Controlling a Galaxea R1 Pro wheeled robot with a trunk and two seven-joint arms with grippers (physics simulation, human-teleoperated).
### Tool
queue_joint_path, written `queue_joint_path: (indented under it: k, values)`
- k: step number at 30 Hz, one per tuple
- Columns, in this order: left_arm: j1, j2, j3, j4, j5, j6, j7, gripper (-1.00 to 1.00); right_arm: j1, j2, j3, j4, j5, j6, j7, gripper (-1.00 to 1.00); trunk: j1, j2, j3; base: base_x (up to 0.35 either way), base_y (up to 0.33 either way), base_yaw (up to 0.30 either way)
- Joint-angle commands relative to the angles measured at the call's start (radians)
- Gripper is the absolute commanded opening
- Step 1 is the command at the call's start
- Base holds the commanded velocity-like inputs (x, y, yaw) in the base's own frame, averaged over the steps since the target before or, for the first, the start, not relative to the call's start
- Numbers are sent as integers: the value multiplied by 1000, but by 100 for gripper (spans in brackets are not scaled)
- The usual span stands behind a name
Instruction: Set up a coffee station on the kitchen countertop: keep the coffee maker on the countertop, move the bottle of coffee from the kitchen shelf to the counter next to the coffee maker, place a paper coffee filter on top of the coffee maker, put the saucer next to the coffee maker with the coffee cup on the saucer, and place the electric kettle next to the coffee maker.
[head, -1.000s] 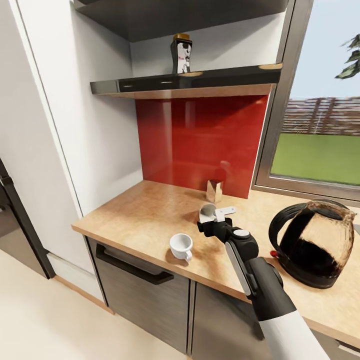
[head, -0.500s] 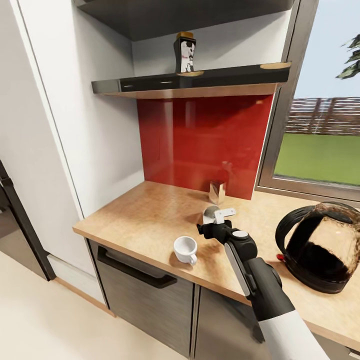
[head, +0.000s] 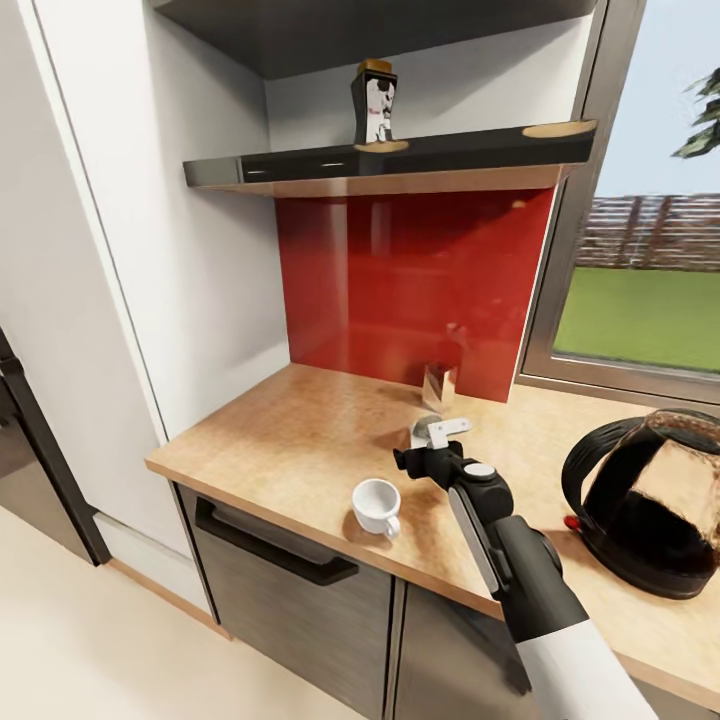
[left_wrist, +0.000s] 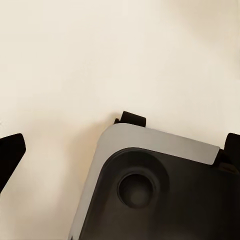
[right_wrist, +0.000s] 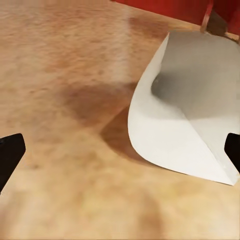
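The paper coffee filter (head: 424, 433) (right_wrist: 190, 125) lies curled on the kitchen countertop (head: 290, 430), near the red backsplash. My right gripper (head: 432, 447) (right_wrist: 120, 152) hovers just in front of it, open, with its dark fingertips (right_wrist: 10, 155) wide apart and nothing between them. The white coffee cup (head: 377, 505) stands near the counter's front edge, left of that gripper. At the right sits the dark electric kettle (head: 645, 505). The bottle of coffee (head: 373, 100) is up on the kitchen shelf (head: 400, 160). My left gripper (left_wrist: 120, 150) is open and points down at the floor and the robot's base (left_wrist: 160, 195).
A small shiny object (head: 438, 385) stands against the red backsplash (head: 410, 290). A white wall panel (head: 170, 250) bounds the counter on the left, and a window (head: 640, 250) is at the right. Dark cabinet fronts (head: 290, 590) run below the counter.
The head view has shifted a little, so everything sits slightly further right and lower. The right gripper stays open by the filter.
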Motion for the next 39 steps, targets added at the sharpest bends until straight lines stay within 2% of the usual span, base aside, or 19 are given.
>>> queue_joint_path:
  k: [1, 9, 39]
  values:
    - [0, 0, 2, -1, 0, -2, 0, 100, -1, 0, 1, 5, -1, -2, 0, 100, 0, -1, -1, 7, 4, 0]
    - [0, 0, 2, -1, 0, -2, 0, 100, -2, 0, 0, 46, -1, -27, 0, 100, 0, -1, -1, 55, 1, 0]
    - [0, 0, 2, -1, 0, -2, 0, 100, -2, 0, 0, 48, -2, -29, 0, 100, 0, -1, -1, 60, 0, 0]
